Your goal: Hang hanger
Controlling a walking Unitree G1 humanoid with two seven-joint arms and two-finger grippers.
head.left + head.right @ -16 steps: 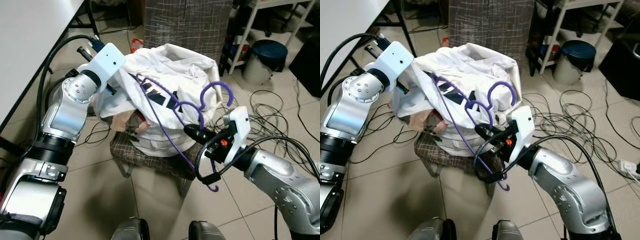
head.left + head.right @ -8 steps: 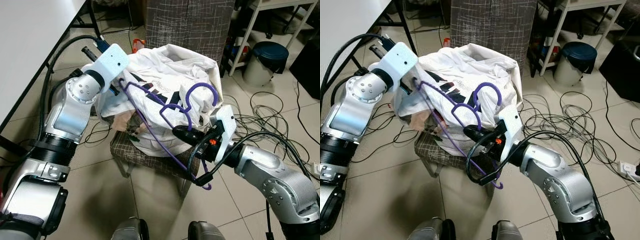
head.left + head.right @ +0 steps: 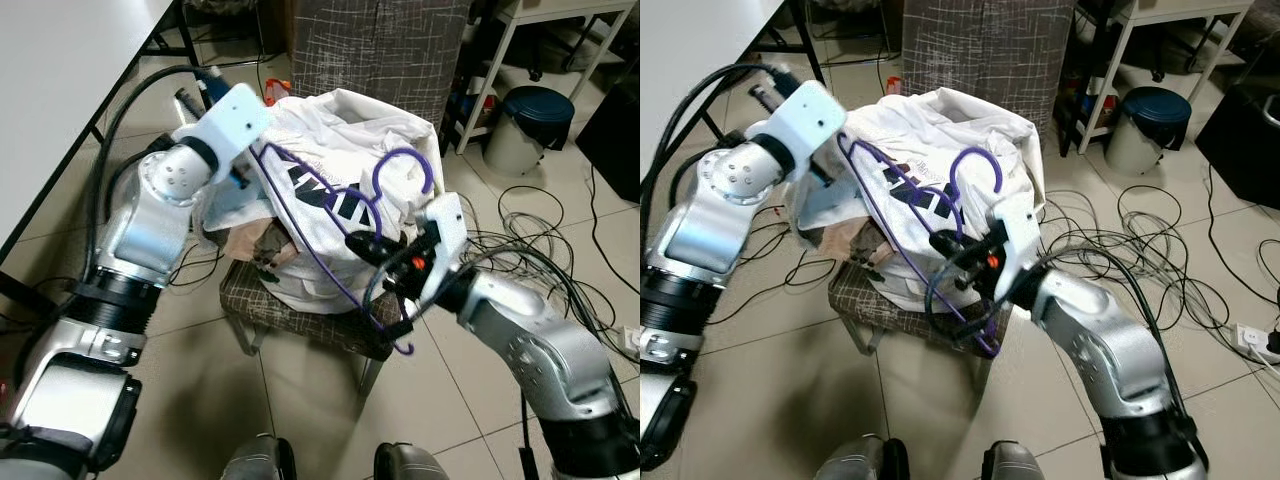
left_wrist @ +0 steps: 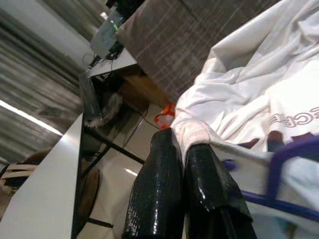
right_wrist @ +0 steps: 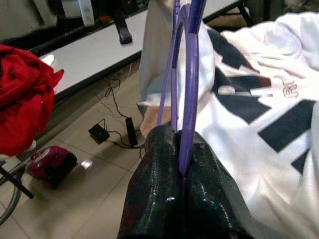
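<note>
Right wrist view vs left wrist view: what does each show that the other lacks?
Right wrist view: the right end effector shut on the purple hanger, a red cloth, a black adapter on the floor. Left wrist view: the left end effector pinching the shirt's white hem, the grey chair back, a table edge. Both share the white T-shirt and hanger.

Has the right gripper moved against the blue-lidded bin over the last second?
Yes. The right gripper, shut on the purple hanger, has swung toward the robot's left over the white shirt, farther from the bin.
</note>
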